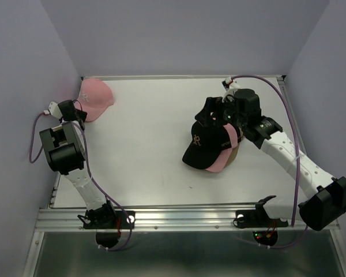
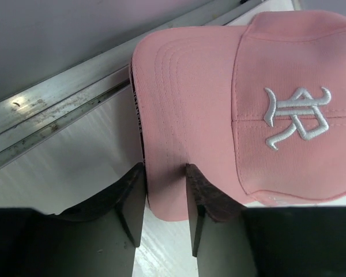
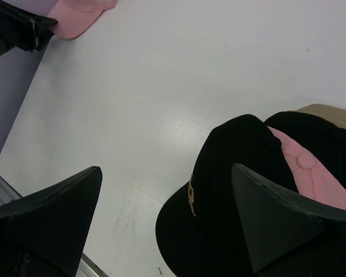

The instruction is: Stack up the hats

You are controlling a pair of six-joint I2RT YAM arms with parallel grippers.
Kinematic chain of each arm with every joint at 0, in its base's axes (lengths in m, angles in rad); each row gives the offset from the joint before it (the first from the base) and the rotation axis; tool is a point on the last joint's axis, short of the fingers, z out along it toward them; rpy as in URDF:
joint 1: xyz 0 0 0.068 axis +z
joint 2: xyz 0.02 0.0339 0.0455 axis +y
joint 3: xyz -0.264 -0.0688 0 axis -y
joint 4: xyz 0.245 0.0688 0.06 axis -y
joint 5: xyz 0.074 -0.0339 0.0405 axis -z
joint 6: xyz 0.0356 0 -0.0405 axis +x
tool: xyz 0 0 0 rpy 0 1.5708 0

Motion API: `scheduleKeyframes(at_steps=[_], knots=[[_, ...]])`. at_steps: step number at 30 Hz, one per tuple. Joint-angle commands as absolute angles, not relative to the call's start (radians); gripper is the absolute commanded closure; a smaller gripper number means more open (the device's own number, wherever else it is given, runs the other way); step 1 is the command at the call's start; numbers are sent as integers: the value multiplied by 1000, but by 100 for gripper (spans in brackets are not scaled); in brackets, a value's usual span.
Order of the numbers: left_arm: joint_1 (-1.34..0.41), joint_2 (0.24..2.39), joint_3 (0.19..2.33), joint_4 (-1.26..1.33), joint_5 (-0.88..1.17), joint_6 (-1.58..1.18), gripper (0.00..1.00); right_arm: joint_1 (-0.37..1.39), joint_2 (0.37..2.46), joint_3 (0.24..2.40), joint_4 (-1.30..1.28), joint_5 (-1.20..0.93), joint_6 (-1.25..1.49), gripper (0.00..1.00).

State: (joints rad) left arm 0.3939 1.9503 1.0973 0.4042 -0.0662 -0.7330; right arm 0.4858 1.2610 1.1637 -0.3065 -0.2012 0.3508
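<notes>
Closing on one pink cap [image 2: 230,115], left hand [image 2: 164,170] straddles its brim; right hand [image 3: 166,168] gapes above four piled caps [image 1: 210,147].

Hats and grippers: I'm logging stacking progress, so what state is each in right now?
Lone pink hat: upright on the table, unstacked, in the far left corner.
Pile of hats: black on top; pink, black and tan showing beneath, loosely overlapped.
Left gripper: straddling the pink hat's brim; grip unclear.
Right gripper: open, over the pile, holding nothing.
</notes>
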Motion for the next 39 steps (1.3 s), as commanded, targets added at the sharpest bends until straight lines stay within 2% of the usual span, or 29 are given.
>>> scheduleKeyframes(at_steps=[1, 5, 6, 13, 20, 28, 35, 39], knots=[[399, 1956, 1137, 397, -107, -742, 63, 483, 1232, 1184, -288, -184, 328, 0], [399, 1956, 1140, 397, -109, -735, 81, 483, 1229, 1186, -290, -176, 327, 0], [397, 1956, 1140, 397, -107, -732, 100, 483, 1227, 1186, -290, -178, 327, 0], [393, 1910, 1097, 451, -46, -683, 100, 483, 1224, 1178, -290, -175, 330, 0], [357, 1640, 908, 647, -50, -686, 100, 483, 1195, 1163, -291, -179, 342, 0], [311, 1416, 793, 725, -6, -735, 100, 483, 1160, 1134, -288, -187, 354, 0], [215, 1201, 707, 742, -5, -768, 100, 483, 1128, 1114, -290, -198, 364, 0], [96, 1060, 663, 741, 46, -828, 100, 483, 1098, 1097, -288, -192, 370, 0]])
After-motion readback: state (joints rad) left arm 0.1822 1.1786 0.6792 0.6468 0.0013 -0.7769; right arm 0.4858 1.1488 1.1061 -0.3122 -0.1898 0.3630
